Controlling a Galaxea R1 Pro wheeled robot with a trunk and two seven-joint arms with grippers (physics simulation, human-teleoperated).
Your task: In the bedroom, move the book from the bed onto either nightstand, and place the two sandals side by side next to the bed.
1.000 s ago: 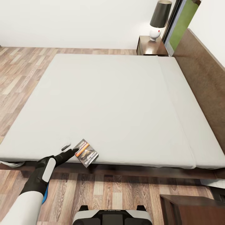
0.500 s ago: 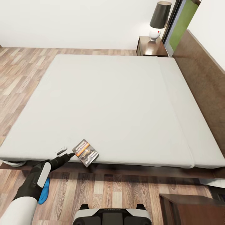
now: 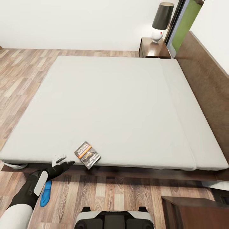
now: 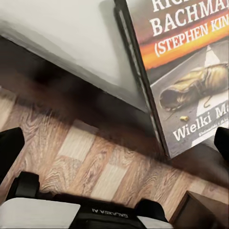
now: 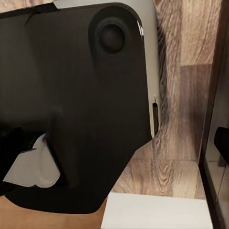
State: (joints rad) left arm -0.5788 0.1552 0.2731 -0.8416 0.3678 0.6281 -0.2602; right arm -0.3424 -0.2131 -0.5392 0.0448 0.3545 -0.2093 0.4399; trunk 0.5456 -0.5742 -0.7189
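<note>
A plain white wall (image 3: 79, 22) was seen at the far side, and a mixed brown wood-plank floor (image 3: 19, 73) lay to the left and along the near edge. At the far right, a lamp (image 3: 161, 20) with a dark shade and white base was set beside a black-framed window (image 3: 187, 24) showing green. Dark wooden furniture (image 3: 194, 213) was cut off at the near right corner.

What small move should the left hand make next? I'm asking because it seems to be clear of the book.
Probably ease the left hand back and away from the book. The book lies flat at the near edge of the bed, one corner overhanging. The hand sits open beside it, not touching, and it is backing away, not about to grip.
</note>
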